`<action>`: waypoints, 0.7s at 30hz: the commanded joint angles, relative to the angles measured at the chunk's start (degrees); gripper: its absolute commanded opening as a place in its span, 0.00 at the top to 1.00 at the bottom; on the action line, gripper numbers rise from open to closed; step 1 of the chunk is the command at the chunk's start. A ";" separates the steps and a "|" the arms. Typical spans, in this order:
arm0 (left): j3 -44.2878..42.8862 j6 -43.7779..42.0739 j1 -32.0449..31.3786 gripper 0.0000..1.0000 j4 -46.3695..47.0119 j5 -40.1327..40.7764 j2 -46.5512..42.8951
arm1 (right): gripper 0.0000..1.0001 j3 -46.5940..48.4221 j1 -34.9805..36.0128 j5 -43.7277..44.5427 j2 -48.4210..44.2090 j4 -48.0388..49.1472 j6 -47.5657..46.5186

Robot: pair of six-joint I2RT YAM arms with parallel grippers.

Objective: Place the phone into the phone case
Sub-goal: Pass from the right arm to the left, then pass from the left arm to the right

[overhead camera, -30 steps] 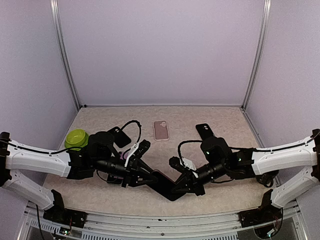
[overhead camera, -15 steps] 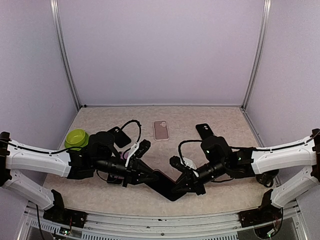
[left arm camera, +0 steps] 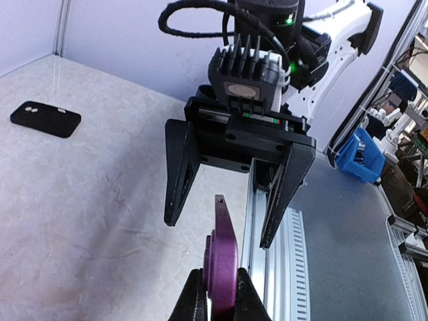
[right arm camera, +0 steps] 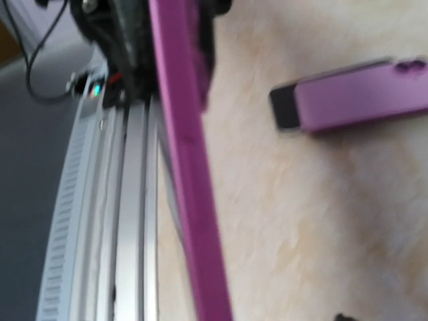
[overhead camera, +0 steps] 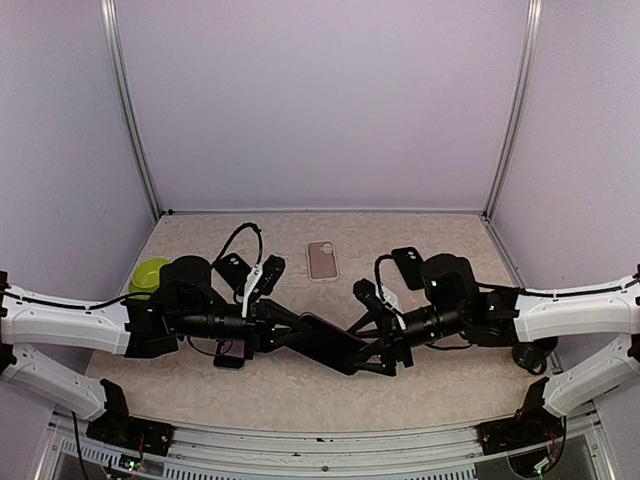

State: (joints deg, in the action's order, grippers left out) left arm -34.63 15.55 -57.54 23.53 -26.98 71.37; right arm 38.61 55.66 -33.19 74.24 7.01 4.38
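The left gripper (left arm camera: 219, 296) pinches one end of the purple phone (left arm camera: 222, 257), holding it on edge above the near centre of the table (overhead camera: 450, 380). The right gripper (left arm camera: 219, 233) stands spread, its jaws to either side of the phone's other end without touching it. A pink case (overhead camera: 322, 260) lies flat at the far centre.

purple phone (left arm camera: 223, 262), pink case (overhead camera: 322, 260), green bowl (overhead camera: 147, 273), beige marbled table (overhead camera: 455, 385)

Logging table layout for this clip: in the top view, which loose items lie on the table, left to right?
bowl → purple slab (case or phone) → pink case → right black case. Left out: other black case, directly beyond the slab.
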 commanded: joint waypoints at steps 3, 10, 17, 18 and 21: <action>2.29 2.89 1.22 1.00 13.45 0.55 -5.30 | 0.18 -3.10 -3.98 0.24 -5.05 9.80 7.78; 2.63 7.76 2.22 1.00 21.98 1.77 -3.49 | 0.14 -6.09 -6.17 0.37 -7.77 20.68 17.67; 3.47 15.57 2.97 1.00 34.89 1.42 2.37 | 0.07 -7.19 -6.18 -1.01 -8.31 26.67 21.39; 3.40 16.16 2.96 1.00 35.90 1.67 3.22 | 0.06 -7.49 -6.22 -1.56 -8.32 27.57 21.76; 3.56 17.94 2.98 1.00 39.28 2.92 5.21 | 0.03 -8.65 -6.23 -2.51 -8.66 31.03 23.43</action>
State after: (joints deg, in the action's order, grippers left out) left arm -31.11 29.30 -54.87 51.31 -25.78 75.11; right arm 31.77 49.74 -33.85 66.85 31.14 24.47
